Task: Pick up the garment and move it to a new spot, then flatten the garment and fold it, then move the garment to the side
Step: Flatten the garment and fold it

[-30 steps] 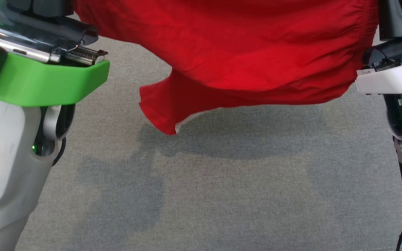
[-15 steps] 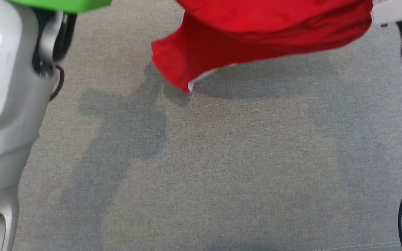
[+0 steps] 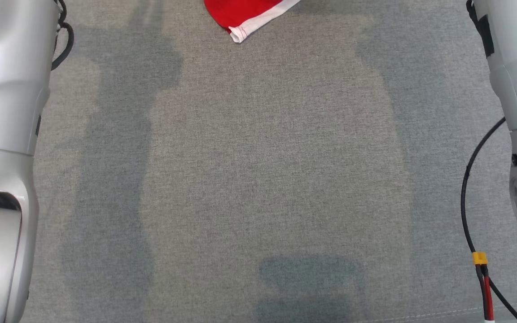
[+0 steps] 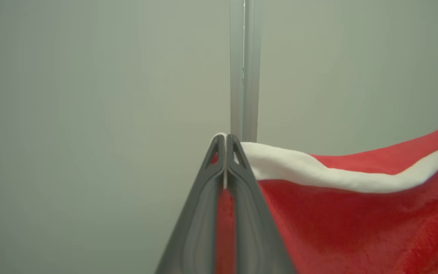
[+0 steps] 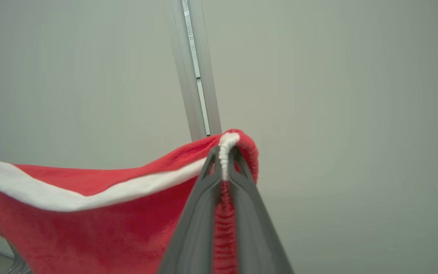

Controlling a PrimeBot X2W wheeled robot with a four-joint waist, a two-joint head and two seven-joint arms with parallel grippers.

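The garment [image 3: 240,15] is red with a white band; in the head view just its lower corner hangs at the top edge over the grey surface. In the left wrist view my left gripper [image 4: 226,140] is shut on the garment's [image 4: 356,224] white-edged rim, the cloth stretching off to the right. In the right wrist view my right gripper [image 5: 224,152] is shut on a bunched end of the garment [image 5: 89,228], which spreads to the left. The cloth hangs stretched between the two grips, lifted off the surface.
A grey fabric-covered surface [image 3: 258,179] spreads below. My pale forearms [image 3: 2,89] flank it at both sides. A black cable [image 3: 469,188] with an orange connector hangs at the right. A plain wall with a metal post [image 4: 243,68] stands behind.
The garment has slid up the head view until just its corner shows; both wrists have left that view, leaving forearms. The grey surface has hardly shifted, so it is the arms that have moved.
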